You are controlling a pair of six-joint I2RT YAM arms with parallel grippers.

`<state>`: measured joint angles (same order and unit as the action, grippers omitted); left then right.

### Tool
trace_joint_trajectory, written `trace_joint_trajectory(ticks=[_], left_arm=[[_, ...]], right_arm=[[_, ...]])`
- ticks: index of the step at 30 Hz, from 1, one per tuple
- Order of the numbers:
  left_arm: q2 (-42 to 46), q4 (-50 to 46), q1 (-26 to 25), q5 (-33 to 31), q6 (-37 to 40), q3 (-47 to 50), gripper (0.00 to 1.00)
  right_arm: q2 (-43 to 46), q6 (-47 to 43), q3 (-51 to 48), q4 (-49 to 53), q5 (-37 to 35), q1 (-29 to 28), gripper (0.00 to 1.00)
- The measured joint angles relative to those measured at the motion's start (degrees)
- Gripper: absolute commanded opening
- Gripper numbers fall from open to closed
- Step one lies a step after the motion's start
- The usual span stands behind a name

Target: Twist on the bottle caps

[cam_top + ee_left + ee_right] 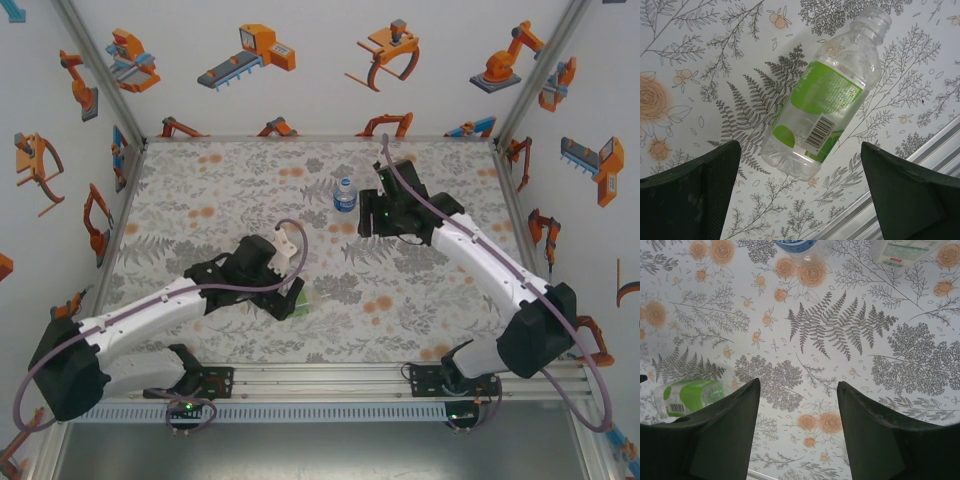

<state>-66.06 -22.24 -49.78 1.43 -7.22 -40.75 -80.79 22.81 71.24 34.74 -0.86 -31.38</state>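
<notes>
Just ahead of the spread, empty left end effector (pixel 800 150), the green-labelled bottle (pixel 825 97) lay sideways, uncapped neck pointing diagonally away.

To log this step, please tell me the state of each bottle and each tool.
green-labelled bottle: lying on its side, no cap
blue-labelled bottle: standing upright
white-labelled bottle: cut off, cannot tell
left tool: open, empty
right tool: open, empty
</notes>
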Motion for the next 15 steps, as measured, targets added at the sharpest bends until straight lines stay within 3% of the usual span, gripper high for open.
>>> trace_joint_trajectory(ticks=[7,15], left_arm=[[-7.02,1.36,-2.1,-2.01,-2.36,-0.07,0.99],[-13.6,2.62,-3.87,-3.52,-5.38,-1.29,0.81]], right_arm=[[1.77,0.79,-3.5,-1.31,0.26,0.0,0.59],[3.52,1.33,-6.43,-2.45,0.46,0.0,0.6]])
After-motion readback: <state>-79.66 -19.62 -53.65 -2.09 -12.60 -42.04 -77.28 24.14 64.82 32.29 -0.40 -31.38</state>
